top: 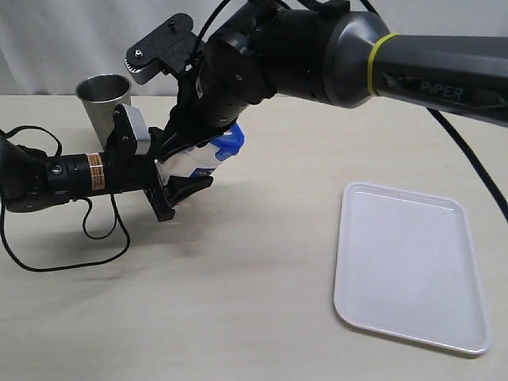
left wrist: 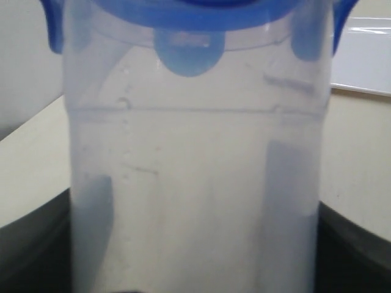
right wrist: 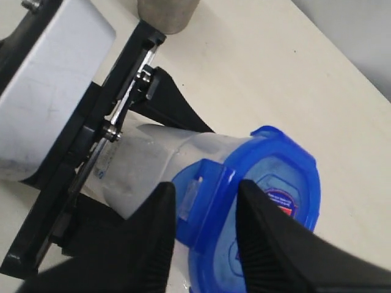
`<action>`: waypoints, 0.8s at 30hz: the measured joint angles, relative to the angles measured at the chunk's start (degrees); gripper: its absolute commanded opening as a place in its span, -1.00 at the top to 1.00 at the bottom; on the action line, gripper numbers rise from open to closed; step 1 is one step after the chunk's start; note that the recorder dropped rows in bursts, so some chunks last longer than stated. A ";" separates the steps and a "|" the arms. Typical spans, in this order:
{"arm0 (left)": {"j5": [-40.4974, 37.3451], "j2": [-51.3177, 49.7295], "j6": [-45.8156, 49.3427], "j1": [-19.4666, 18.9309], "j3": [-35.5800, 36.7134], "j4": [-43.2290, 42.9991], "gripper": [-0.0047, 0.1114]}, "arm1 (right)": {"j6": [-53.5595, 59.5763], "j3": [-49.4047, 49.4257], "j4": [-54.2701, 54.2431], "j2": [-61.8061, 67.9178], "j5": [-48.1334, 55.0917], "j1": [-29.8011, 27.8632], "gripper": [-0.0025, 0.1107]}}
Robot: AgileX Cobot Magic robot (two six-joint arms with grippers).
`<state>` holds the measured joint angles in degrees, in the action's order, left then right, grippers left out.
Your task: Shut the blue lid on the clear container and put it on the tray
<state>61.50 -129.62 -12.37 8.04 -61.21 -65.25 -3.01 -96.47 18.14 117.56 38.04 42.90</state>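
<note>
The clear container [top: 187, 163] is tilted above the table, with my left gripper [top: 179, 173] shut on its lower body. In the left wrist view the container [left wrist: 195, 183] fills the frame, and the gripper's dark jaws show only at the bottom corners. The blue lid [top: 229, 143] sits on the container's mouth, with its red-and-blue sticker facing outward [right wrist: 282, 201]. My right gripper [right wrist: 206, 186] reaches across from the right. Its two black fingers [right wrist: 153, 238] close on one snap flap and the rim of the lid. The white tray [top: 409, 266] lies flat at the right.
A grey steel cup [top: 104, 98] stands at the back left, behind the left arm. A black cable [top: 71, 238] loops on the table under that arm. The bulky right arm [top: 357, 55] spans the upper part of the scene.
</note>
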 measured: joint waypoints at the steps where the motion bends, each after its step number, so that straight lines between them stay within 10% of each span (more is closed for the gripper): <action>1: 0.00 0.00 0.00 0.00 0.00 0.00 0.92 | 0.00 0.00 0.09 0.00 0.10 0.00 0.51; 24: 2.79 0.00 0.64 0.49 0.00 -2.49 0.92 | 3.36 1.77 -2.44 -5.38 3.66 0.00 0.30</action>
<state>64.29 -129.62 -11.73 8.53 -61.21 -67.74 0.35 -94.70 15.71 112.18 41.70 42.90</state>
